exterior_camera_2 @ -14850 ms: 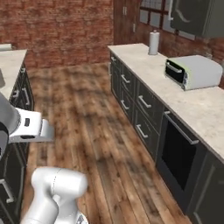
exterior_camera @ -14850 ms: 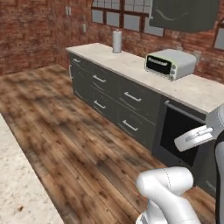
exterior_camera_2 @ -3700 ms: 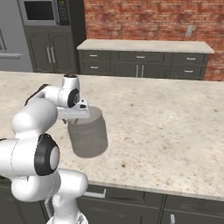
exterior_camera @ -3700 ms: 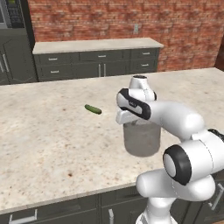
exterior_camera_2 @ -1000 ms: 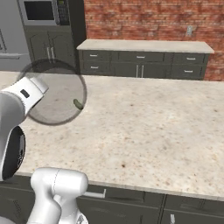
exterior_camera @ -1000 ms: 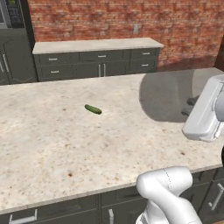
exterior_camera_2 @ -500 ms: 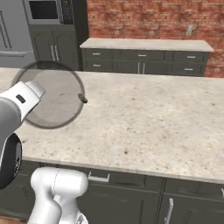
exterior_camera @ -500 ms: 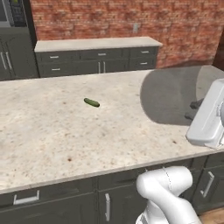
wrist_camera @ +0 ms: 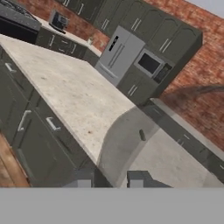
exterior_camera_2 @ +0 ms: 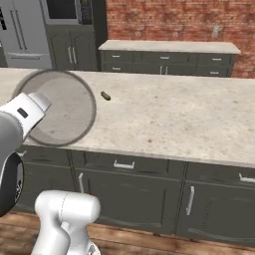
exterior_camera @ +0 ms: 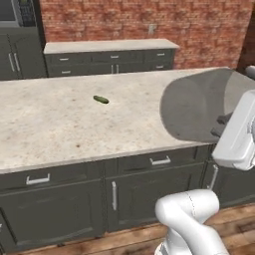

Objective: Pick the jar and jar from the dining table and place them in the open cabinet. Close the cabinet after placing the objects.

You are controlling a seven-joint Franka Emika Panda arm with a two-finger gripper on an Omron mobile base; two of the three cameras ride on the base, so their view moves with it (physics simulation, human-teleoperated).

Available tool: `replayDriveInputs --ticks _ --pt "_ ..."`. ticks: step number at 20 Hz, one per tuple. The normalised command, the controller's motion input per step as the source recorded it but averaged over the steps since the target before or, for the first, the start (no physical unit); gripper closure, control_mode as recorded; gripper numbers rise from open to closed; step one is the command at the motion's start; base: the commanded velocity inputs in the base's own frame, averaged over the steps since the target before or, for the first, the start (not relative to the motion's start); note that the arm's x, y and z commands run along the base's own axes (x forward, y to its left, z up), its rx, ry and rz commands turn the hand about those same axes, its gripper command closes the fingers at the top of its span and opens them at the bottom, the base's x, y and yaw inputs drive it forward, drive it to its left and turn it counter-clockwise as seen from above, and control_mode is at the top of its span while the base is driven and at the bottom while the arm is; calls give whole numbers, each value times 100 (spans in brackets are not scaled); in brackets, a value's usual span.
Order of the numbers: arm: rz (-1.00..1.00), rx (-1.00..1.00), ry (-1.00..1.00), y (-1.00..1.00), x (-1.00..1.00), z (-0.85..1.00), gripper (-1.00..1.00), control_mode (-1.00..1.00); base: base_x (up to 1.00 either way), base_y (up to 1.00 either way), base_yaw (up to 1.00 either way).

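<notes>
large grey frosted jar [exterior_camera: 199, 107] lifted and tilted, translucent, seen against beige speckled dining table [exterior_camera: 50, 124]

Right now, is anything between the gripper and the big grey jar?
No. The gripper is shut on the grey jar already, holding it up beside the table. The pickle lies apart on the table.

**Jar lifted, base backs off**

The grey jar [exterior_camera: 199, 107], which stood on the table [exterior_camera: 60, 124] under the gripper [wrist_camera: 106, 178] earlier, now hangs in the air clamped in it. The base sits farther back than a second ago: drawer fronts [exterior_camera: 149, 162] and wood floor [exterior_camera_2: 149, 244] now show below the table edge.
</notes>
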Motion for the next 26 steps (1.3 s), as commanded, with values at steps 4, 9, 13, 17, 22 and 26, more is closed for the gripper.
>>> replayDriveInputs --ticks 4,9,13,17,22,26 --pt "0 0 0 0 0 0 100 100 -41 59 17" --pt "0 0 0 0 0 0 100 100 -15 96 14" --pt "0 0 0 0 0 0 100 100 -3 100 8" --pt "0 0 0 0 0 0 100 100 -3 100 7" --pt "0 0 0 0 0 0 100 100 -3 100 6" --pt "0 0 0 0 0 0 100 100 0 100 5"
